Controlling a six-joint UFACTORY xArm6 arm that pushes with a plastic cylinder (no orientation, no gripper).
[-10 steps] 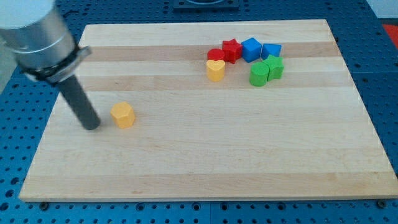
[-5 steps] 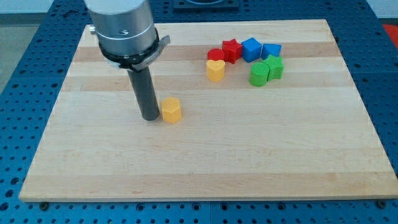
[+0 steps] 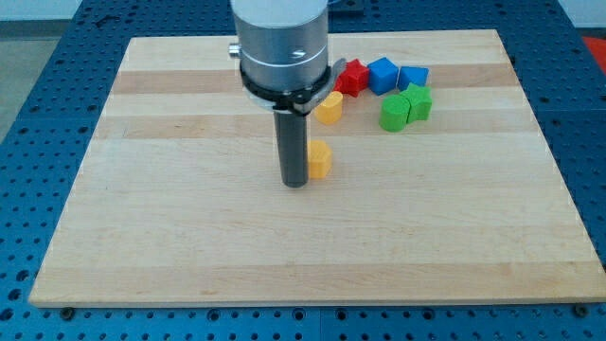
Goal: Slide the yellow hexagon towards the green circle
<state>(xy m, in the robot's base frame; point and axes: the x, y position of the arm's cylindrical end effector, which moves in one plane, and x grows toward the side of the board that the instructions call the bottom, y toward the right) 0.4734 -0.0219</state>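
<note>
The yellow hexagon (image 3: 321, 160) lies on the wooden board (image 3: 189, 237), a little right of the view's middle. My tip (image 3: 295, 182) stands against its left side, touching it. The green circle (image 3: 393, 115) lies up and to the right of the hexagon, pressed against a green star-like block (image 3: 418, 102). The rod and arm body hide part of the block cluster at the view's top.
A yellow heart (image 3: 329, 107) lies between the hexagon and the cluster. A red star-like block (image 3: 355, 76), a blue cube-like block (image 3: 383, 74) and a blue triangle-like block (image 3: 413, 77) sit at the view's top right, above the green blocks.
My tip has pushed the yellow hexagon to the right across the board, from the left part to just below the yellow heart. The other blocks have not moved.
</note>
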